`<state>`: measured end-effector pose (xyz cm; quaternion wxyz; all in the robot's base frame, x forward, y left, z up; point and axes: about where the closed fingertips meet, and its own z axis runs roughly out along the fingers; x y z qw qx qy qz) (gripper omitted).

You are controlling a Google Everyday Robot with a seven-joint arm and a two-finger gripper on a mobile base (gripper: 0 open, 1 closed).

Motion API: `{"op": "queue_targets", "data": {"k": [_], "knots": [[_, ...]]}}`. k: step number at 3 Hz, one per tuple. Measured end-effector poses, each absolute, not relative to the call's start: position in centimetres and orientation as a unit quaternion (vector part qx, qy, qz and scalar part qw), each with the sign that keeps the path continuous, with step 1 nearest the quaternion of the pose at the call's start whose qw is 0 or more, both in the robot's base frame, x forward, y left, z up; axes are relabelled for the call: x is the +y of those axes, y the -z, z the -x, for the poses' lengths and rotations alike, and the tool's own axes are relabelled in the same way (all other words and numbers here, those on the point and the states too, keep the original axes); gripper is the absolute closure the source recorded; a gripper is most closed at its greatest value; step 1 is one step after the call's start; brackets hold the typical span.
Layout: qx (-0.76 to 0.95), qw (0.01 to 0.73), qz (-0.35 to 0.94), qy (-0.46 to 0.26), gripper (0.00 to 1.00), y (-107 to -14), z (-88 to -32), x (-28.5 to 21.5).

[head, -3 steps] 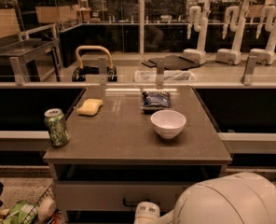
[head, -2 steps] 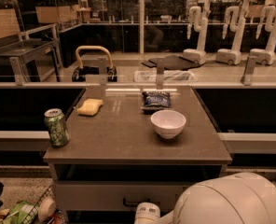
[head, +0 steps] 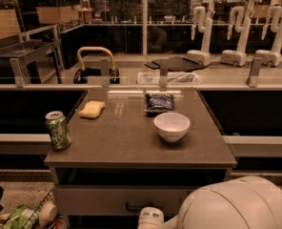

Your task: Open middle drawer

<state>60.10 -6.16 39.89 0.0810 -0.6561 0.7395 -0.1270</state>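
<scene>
No text, label or number readable.

gripper [head: 151, 218] before middle drawer [head: 95, 200], bowl [head: 172, 126] on table [head: 122, 144]

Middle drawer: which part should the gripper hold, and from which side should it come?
On the middle drawer, take the small black pull handle at the centre of its grey front; the flat panel offers no other hold. Come from the front, because the handle stands out toward the camera. The gripper is at the bottom edge, just below the handle.
</scene>
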Motion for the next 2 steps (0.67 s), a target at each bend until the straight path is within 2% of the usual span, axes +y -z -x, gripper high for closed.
{"op": "queue_targets", "data": {"k": [1,2], "knots": [[0.739,0.081,0.656,0.127,0.97,-39.91,-60.10,-6.16],[0.739,0.081,0.656,0.127,0.74,-39.93,-60.10,-6.16]]}}
